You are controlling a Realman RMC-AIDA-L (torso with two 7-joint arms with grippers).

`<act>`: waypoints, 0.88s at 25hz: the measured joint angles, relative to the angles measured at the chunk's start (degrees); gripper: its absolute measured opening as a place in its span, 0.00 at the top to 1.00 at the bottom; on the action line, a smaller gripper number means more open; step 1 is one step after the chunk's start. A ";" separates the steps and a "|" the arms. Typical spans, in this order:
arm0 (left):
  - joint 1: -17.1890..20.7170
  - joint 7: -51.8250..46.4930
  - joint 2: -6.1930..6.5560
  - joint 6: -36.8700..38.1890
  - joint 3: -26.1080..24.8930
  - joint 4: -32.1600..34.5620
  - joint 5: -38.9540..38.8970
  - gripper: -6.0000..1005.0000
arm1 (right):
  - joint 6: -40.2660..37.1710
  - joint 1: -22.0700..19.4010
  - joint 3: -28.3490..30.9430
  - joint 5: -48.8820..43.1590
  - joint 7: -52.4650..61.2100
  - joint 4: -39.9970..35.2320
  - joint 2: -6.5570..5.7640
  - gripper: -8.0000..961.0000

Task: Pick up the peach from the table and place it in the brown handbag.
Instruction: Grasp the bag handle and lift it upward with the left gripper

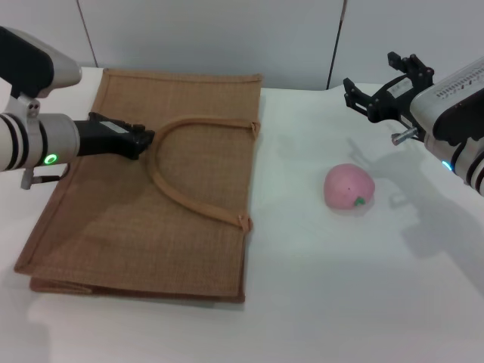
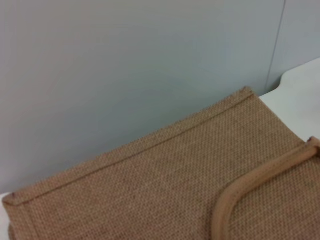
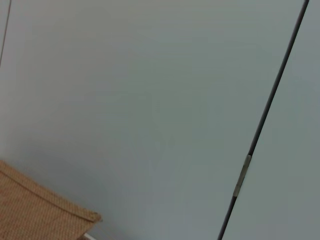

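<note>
Small round pink peach (image 1: 349, 188) on white desk (image 1: 340, 287), below and apart from open right tool (image 1: 361, 94). Left tool (image 1: 140, 141), grip unreadable, over flat tan-brown woven handbag (image 1: 113, 227).

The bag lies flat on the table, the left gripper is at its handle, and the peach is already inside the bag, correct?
Not quite. The head view shows the peach on the table, beside the brown handbag, not inside. The left gripper is at the handle.
</note>
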 joint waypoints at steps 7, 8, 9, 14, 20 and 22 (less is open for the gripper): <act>-1.20 0.46 -0.47 1.27 0.01 0.02 0.28 0.88 | 0.00 -0.04 0.00 0.00 0.00 -0.14 0.00 0.10; -1.28 0.47 -0.47 1.29 0.02 0.01 0.30 0.89 | 0.00 -0.04 0.00 0.00 0.00 -0.14 0.00 0.10; -1.33 0.51 -0.48 1.31 0.10 -0.02 0.33 0.91 | 0.00 -0.04 0.00 0.00 0.00 -0.14 0.00 0.10; -1.43 0.66 -0.61 1.62 0.36 -0.05 0.44 0.97 | 0.00 -0.04 0.00 0.00 0.00 -0.14 -0.01 0.10; -1.43 0.25 -0.81 1.60 -0.13 -0.08 0.33 0.97 | 0.00 -0.07 0.00 0.00 0.00 -0.14 -0.08 0.10; -1.44 0.08 -0.85 1.27 -0.14 -0.08 0.34 0.97 | 0.00 -0.06 0.00 0.00 0.00 -0.07 -0.09 0.10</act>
